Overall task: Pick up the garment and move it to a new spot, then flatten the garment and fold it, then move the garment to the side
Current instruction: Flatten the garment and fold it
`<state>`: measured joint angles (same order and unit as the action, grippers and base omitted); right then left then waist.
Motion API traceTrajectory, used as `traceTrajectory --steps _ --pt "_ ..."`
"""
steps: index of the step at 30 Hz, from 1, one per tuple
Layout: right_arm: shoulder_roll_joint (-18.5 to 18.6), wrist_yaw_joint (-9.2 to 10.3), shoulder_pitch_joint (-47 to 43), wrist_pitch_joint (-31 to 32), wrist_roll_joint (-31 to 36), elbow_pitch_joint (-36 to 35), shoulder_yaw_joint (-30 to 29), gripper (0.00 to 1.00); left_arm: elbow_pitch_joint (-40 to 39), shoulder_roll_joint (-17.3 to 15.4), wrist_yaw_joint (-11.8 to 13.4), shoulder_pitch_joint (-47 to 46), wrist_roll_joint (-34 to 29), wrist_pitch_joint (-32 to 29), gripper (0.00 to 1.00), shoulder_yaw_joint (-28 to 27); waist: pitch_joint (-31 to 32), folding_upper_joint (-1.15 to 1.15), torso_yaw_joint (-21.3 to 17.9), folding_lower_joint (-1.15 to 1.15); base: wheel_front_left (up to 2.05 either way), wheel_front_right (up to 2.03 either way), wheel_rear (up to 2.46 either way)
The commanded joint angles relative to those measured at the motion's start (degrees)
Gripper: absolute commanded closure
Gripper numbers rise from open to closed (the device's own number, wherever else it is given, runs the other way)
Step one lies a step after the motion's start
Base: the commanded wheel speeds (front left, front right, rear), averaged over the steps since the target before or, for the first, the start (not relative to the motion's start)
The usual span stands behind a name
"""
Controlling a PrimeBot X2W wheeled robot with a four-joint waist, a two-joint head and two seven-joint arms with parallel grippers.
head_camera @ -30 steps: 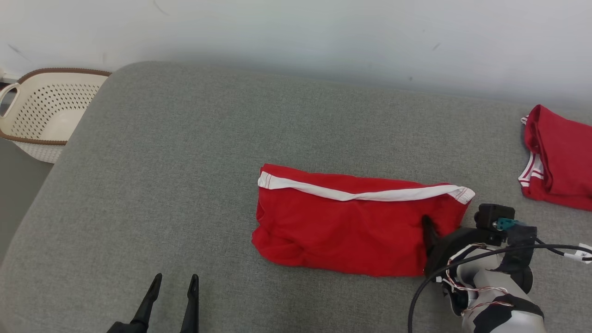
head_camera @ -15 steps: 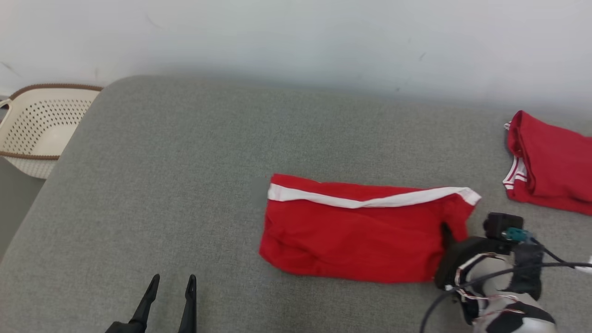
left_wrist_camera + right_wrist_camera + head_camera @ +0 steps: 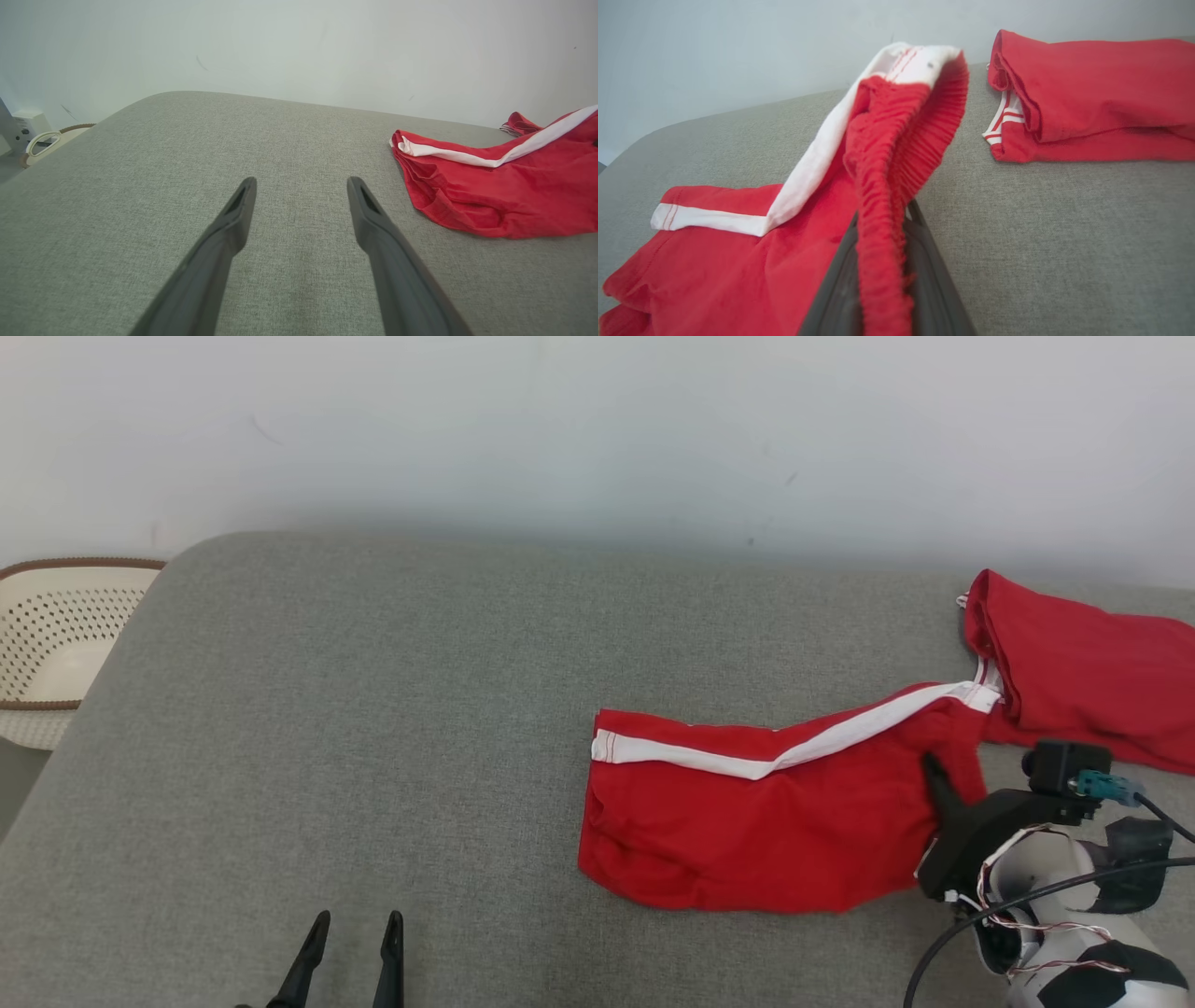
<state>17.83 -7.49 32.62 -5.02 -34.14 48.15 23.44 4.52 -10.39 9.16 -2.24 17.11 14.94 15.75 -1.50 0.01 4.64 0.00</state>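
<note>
Folded red shorts with a white side stripe (image 3: pixel 766 812) lie on the grey cushion, right of centre. My right gripper (image 3: pixel 936 782) is shut on their elastic waistband (image 3: pixel 882 186), which is lifted off the cushion at the right end while the left end still rests on it. In the right wrist view the gathered red band runs up between my dark fingers (image 3: pixel 924 275). The shorts (image 3: pixel 495 186) also show at the right of the left wrist view. My left gripper (image 3: pixel 352 933) stands open at the lower left, over bare cushion (image 3: pixel 299 196).
A second folded red garment with white trim (image 3: pixel 1083 681) lies at the far right, close to the lifted waistband (image 3: pixel 1087 93). A cream perforated basket (image 3: pixel 47 644) stands off the cushion's left edge. A pale wall runs behind the grey cushion (image 3: pixel 373 709).
My right gripper has pulled the shorts rightward and raised their waistband end toward the other red garment. The head camera has shifted too. The left gripper holds its place.
</note>
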Motion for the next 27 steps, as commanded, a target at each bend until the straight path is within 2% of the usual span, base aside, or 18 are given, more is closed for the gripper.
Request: traceTrajectory --steps 1,7,14,19,27 --pt "-0.7 -0.02 -1.1 1.3 -2.6 -2.6 1.2 1.0 0.2 0.1 -0.2 1.0 0.0 0.3 0.0 0.2 0.4 -0.01 -0.1 0.0 0.0 0.0 0.0" --pt "-1.3 -0.02 -3.2 5.9 -10.5 -11.8 4.3 1.0 1.1 0.6 -0.8 0.9 0.3 0.3 0.0 0.9 1.4 -0.01 1.3 0.0 0.0 0.0 0.0" --pt "-2.8 -0.02 -3.7 8.9 -14.3 -15.6 5.8 1.0 2.0 1.2 -1.3 0.6 0.2 0.3 0.0 1.9 2.0 -0.01 3.6 0.0 0.0 0.0 0.0" --pt "-5.8 -0.02 -2.5 8.7 -15.0 -12.4 5.2 1.0 3.0 2.2 -1.9 -0.5 -0.2 0.3 0.0 3.4 2.2 -0.01 5.9 0.0 0.0 0.0 0.0" --pt "-9.8 -0.02 0.1 6.1 -14.3 -2.5 4.4 1.0 4.5 3.2 -3.3 -2.4 -0.9 0.1 0.0 6.4 2.2 -0.01 9.7 0.0 0.0 0.0 0.0"
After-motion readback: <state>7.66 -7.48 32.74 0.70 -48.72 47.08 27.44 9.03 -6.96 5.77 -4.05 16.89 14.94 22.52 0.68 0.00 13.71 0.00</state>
